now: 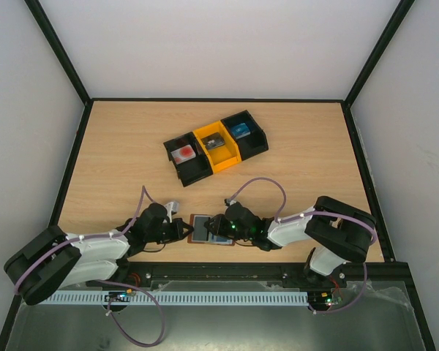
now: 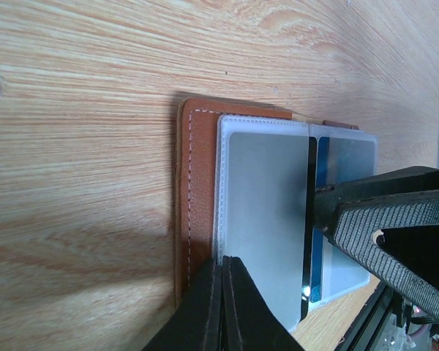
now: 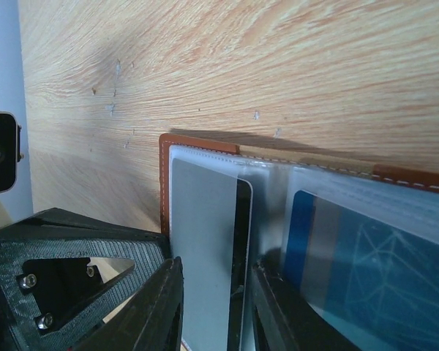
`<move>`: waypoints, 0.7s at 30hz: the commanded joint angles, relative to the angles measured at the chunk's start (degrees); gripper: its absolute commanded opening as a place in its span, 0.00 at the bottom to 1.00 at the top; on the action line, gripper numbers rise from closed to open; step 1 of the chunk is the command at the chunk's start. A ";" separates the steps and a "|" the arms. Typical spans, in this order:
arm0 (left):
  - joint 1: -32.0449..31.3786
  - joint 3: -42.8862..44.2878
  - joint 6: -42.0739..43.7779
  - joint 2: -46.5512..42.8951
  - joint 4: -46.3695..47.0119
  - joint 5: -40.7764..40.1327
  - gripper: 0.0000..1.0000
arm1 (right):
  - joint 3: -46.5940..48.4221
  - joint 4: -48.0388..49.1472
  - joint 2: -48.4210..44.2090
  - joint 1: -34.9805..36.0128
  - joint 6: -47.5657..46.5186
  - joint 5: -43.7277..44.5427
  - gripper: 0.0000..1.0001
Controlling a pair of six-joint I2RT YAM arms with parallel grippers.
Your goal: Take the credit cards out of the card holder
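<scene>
Left fingers (image 2: pixel 203 319) closed together, tips on the open card holder (image 2: pixel 197 190) flat on the worktop (image 2: pixel 80 146), right fingers (image 3: pixel 157 307) parted astride the edge of the grey card (image 3: pixel 205 241), blue card (image 3: pixel 366 256) sleeved just beside them.

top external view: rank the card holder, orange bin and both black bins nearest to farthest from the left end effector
From the left end effector:
1. card holder, right beside it
2. black bin with the red item, row's left end
3. orange bin, middle
4. black bin with the blue item, right end
</scene>
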 commanded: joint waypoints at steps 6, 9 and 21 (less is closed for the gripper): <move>-0.02 -1.46 0.09 1.55 -4.07 -1.36 0.03 | -0.02 2.16 0.67 0.42 0.55 0.75 0.22; -0.15 -1.43 -0.25 1.35 -4.84 -2.54 0.03 | 0.00 2.54 1.19 0.37 0.64 0.40 0.19; -0.27 -1.28 -0.38 2.11 -5.61 -3.93 0.03 | -0.06 4.01 2.70 0.37 0.88 0.55 0.02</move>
